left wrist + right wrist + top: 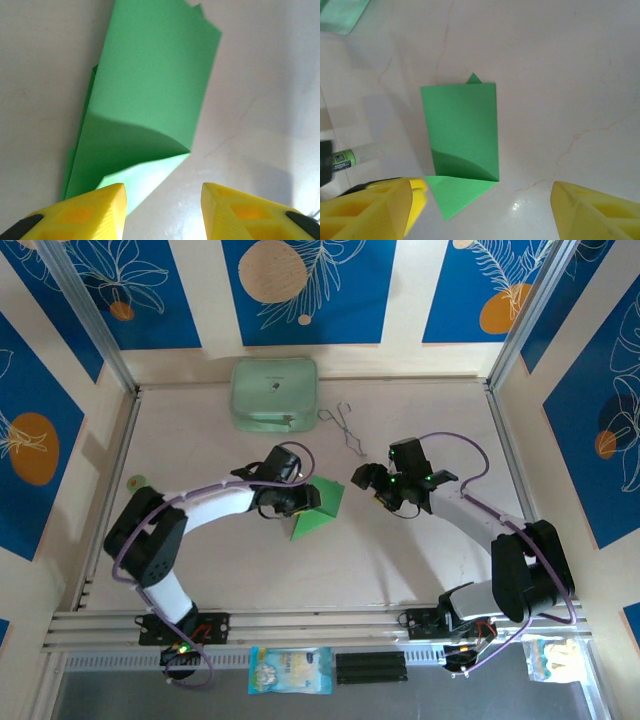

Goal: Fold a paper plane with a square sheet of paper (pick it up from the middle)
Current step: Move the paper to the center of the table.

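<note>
Mid-fold: green paper (322,508) lies creased on desk (400,560). Left jaws at its 9 o'clock, right jaws at 3, both spread and empty. Next, probably: pinch a flap edge.

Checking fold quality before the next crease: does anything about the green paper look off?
Yes. The green paper is folded unevenly: a small tip pokes past its far edge, lower layers stick out along one side, and the top flap seems to bow up instead of lying flat.
</note>
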